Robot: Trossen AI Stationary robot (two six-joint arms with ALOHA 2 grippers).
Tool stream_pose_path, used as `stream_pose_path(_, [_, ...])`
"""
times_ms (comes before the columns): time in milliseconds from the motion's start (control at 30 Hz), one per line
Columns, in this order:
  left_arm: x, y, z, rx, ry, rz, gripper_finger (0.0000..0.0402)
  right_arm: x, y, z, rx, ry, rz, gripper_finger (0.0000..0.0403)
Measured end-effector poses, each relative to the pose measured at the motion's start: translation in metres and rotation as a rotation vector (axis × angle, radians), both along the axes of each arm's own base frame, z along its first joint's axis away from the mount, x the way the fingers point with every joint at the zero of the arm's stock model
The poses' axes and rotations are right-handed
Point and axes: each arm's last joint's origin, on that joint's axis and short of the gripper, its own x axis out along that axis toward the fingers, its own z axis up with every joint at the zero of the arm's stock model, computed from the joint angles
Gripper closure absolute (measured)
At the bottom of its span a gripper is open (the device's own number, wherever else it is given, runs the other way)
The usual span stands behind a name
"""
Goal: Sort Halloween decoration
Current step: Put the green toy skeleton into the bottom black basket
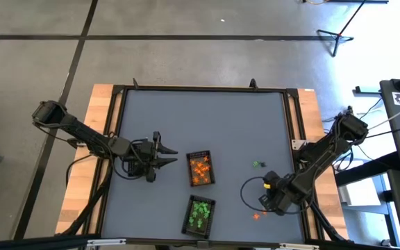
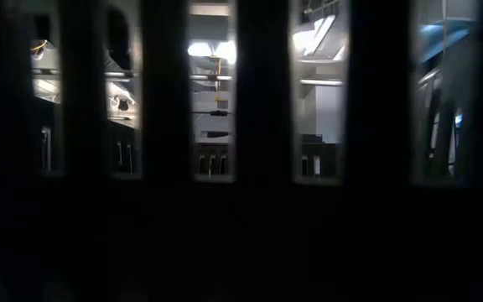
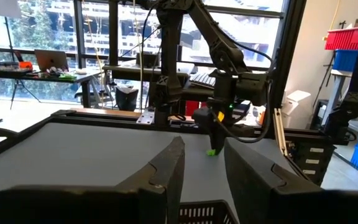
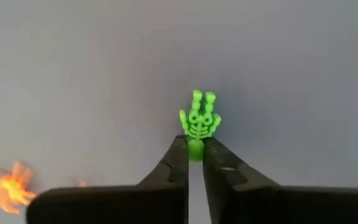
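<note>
- Pinching a green skeleton-hand trinket point(image 4: 199, 124) by its wrist end, the right gripper point(image 4: 194, 149) has its fingers closed almost together on it; the trinket's bony fingers stick out past the tips, over bare grey table point(image 1: 242, 125).
- Just beside that gripper, an orange trinket point(image 4: 10, 185) lies loose on the surface; from above, an orange speck point(image 1: 257, 216) shows near the table's front edge by the right arm.
- Farther in, the small green piece point(image 1: 257, 164) is the one in the right gripper's fingertips.
- Green-filled tray point(image 1: 201, 214) sits at the front centre; orange-filled tray point(image 1: 201, 169) just behind it, the two apart.
- Left gripper point(image 1: 169, 160) is raised beside the orange tray, pointing at it; fingers point(image 3: 166, 177) stand partly open with a clear gap, holding nothing. A tray rim point(image 3: 202, 213) shows just beyond them.
- Low view is dark: only vertical bars and the lit room behind.
</note>
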Motion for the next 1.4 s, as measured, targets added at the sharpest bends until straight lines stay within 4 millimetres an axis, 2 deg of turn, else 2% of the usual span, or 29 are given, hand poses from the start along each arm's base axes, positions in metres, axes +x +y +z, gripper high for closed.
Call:
stream_pose_path(133, [0.000,0.000,0.000,0.000,0.000,0.000,0.0295,0.011,0.002,0.011,-0.013,-0.060,0.031,0.0361])
stream_pose_path(233, [0.000,0.000,0.000,0.000,0.000,0.001,0.0295,0.025,0.004,0.023,-0.025,-0.134,0.131,0.0351])
stream_pose_path(467, [0.000,0.000,0.000,0.000,0.000,0.003,0.0295,0.084,0.008,0.066,-0.030,-0.544,0.398,0.0383])
stream_pose_path(600, [0.000,0.000,0.000,-0.001,0.000,0.003,0.0295,0.122,0.009,0.082,-0.030,-0.752,0.551,0.0377])
stream_pose_path(800, [0.000,0.000,0.000,-0.003,0.000,0.002,0.0295,0.169,0.012,0.071,0.027,-0.712,0.719,0.0352])
stream_pose_path(967, [0.000,0.000,-0.002,0.003,0.019,0.002,0.0295,0.197,0.019,0.061,0.073,-0.707,0.853,0.0333])
stream_pose_path(1100, [0.000,0.000,-0.003,0.006,0.026,0.001,0.0295,0.208,0.021,0.061,0.080,-0.724,0.900,0.0297])
stream_pose_path(1233, [0.000,0.000,-0.003,0.008,0.033,0.001,0.0295,0.210,0.016,0.063,0.074,-0.700,0.907,0.0250])
stream_pose_path(1333, [0.000,0.000,-0.004,0.008,0.034,0.001,0.0295,0.197,0.006,0.067,0.073,-0.541,0.883,0.0229])
stream_pose_path(1400, [0.000,0.000,-0.004,0.006,0.038,0.001,0.0295,0.185,-0.001,0.070,0.004,-0.420,0.837,0.0226])
